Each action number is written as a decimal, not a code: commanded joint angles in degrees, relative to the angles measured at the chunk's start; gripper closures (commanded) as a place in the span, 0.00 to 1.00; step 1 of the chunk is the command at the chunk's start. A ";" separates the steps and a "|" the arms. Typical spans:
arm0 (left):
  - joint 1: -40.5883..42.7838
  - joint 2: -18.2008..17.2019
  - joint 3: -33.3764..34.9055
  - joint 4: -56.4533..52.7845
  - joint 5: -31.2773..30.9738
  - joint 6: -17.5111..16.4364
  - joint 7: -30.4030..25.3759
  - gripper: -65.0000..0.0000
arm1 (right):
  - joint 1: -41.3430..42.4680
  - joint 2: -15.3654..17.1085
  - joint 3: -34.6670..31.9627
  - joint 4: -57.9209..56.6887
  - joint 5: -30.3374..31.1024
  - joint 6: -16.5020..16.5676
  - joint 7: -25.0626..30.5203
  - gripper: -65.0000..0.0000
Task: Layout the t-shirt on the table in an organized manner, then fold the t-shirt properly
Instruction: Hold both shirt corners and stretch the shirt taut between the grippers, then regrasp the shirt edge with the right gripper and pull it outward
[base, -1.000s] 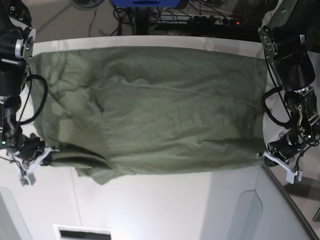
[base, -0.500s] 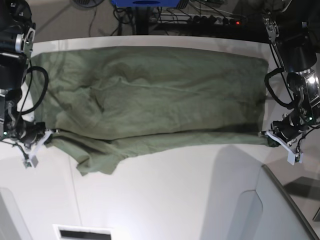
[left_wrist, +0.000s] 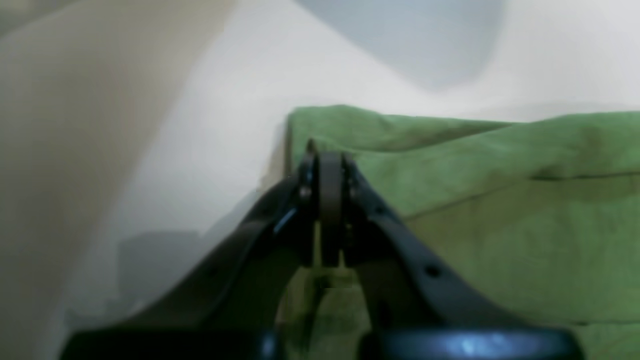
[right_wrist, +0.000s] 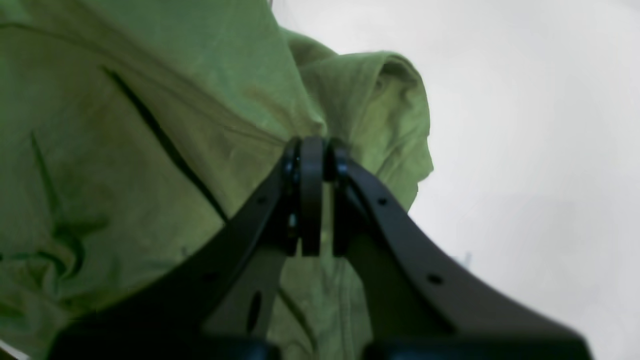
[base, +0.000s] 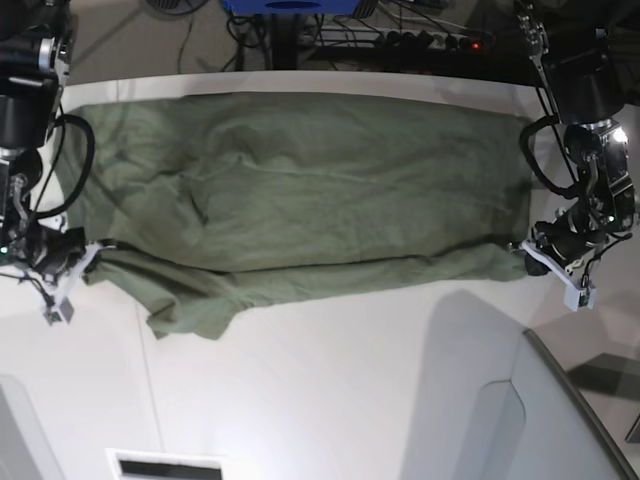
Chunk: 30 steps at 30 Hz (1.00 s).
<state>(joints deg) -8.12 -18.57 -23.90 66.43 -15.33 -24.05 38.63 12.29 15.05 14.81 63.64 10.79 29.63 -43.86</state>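
Observation:
The olive-green t-shirt (base: 300, 190) lies spread wide across the white table (base: 330, 380), its near edge doubled up into a wrinkled band. My left gripper (base: 530, 252) is at the right end of that band, shut on the t-shirt's corner. In the left wrist view the left gripper (left_wrist: 327, 165) pinches the t-shirt (left_wrist: 500, 210) low over the table (left_wrist: 225, 125). My right gripper (base: 88, 252) is at the left end, shut on the cloth. The right wrist view shows the right gripper (right_wrist: 312, 150) clamped on a bunched fold of t-shirt (right_wrist: 125, 150) above the table (right_wrist: 525, 150).
A grey angled panel (base: 560, 420) rises at the near right, and another (base: 20, 430) at the near left. A dark slot (base: 165, 465) sits at the front edge. Cables and a power strip (base: 400, 40) lie beyond the far edge.
Both grippers have moved toward the far edge, dragging the t-shirt's near edge with them. The near strip of bare table has widened.

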 joint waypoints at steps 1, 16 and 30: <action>-0.45 -1.17 -0.32 2.36 -0.54 -0.08 -0.79 1.00 | 0.67 1.26 1.32 1.46 0.16 -0.04 -0.76 1.00; 5.70 0.50 -0.23 7.98 -0.18 -0.08 1.24 1.00 | -1.96 -0.67 1.76 5.59 -0.02 0.22 -4.36 1.00; 6.85 0.77 -0.23 8.34 -0.45 -0.08 1.15 1.00 | -2.93 -1.64 2.03 11.40 0.16 -0.13 -6.83 0.51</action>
<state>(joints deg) -0.56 -16.91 -23.86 73.65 -15.05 -24.03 40.95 7.86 12.88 16.56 74.02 10.28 29.30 -51.83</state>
